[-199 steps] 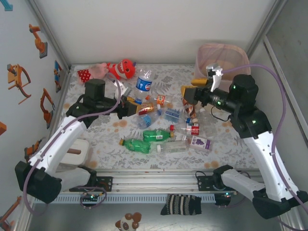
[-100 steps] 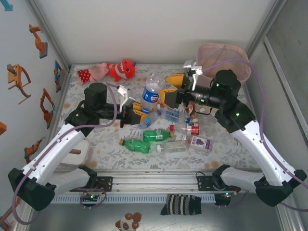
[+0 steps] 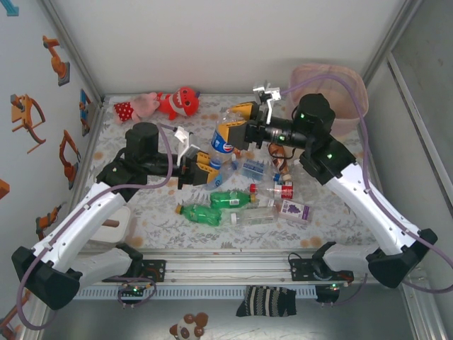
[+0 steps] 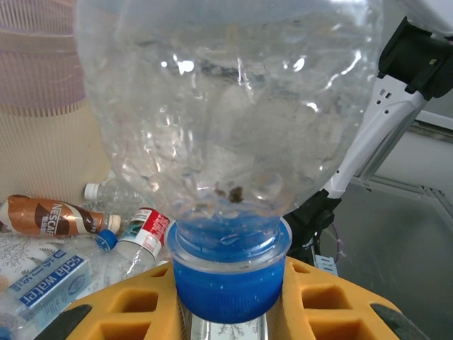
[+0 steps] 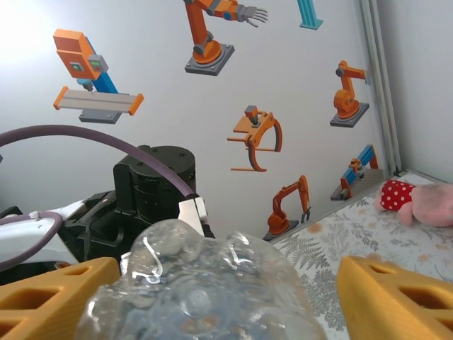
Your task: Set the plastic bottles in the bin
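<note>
Counted from the middle of the table: two green bottles at 6 o'clock. One big clear bottle at 12 o'clock. At least five smaller bottles from 3 to 5 o'clock; there the pile is too crowded for an exact count. Two plush toys at 11 o'clock. One bin at 1 o'clock. One white box at 8 o'clock.
</note>
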